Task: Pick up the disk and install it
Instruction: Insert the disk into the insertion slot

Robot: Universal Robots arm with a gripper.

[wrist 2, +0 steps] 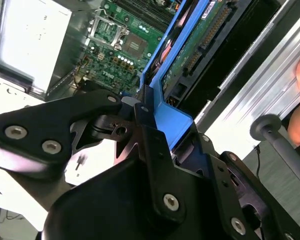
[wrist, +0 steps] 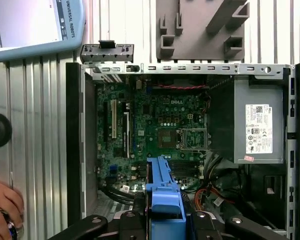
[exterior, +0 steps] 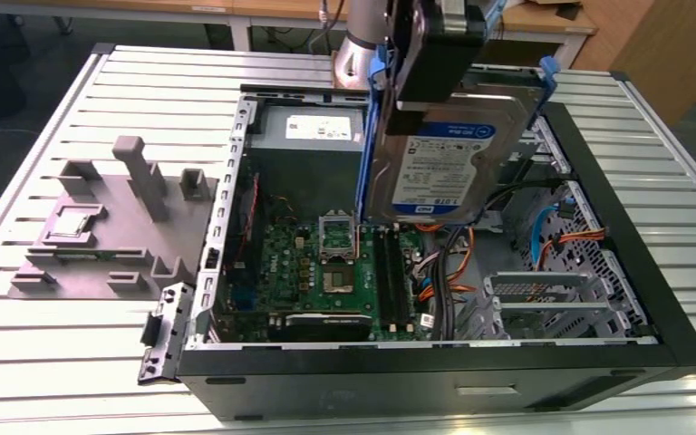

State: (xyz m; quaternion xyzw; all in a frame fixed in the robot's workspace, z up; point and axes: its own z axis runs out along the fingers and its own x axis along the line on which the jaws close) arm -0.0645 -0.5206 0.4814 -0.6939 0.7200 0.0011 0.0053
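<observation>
we see the gripper [exterior: 435,95] clamped on the disk [exterior: 445,168], holding it upright in the air above the open computer case [exterior: 445,385]. the disk's labelled face turns toward the exterior camera. its blue carrier rails [exterior: 373,136] run down both long edges. in the exterior view its lower edge hangs in front of the motherboard [exterior: 323,272], near the processor socket, and it looks clear of the board.

in the second wrist view the black fingers [wrist 2: 152,145] press from both sides on the blue carrier, and the green motherboard shows beyond it in the case. in the first wrist view the blue carrier [wrist: 165,192] sticks out from the gripper [wrist: 165,222] over the motherboard [wrist: 160,120].

the grey power supply box [exterior: 312,131] sits at the far end of the case. the metal drive cage [exterior: 554,299] stands on the exterior view's right. a grey fixture [exterior: 106,217] rests on the slatted table [exterior: 58,362] on the exterior view's left of the case. a person's hand [wrist: 2,207] lies on the table beside the case, and a pendant [wrist: 30,25] lies further along.
</observation>
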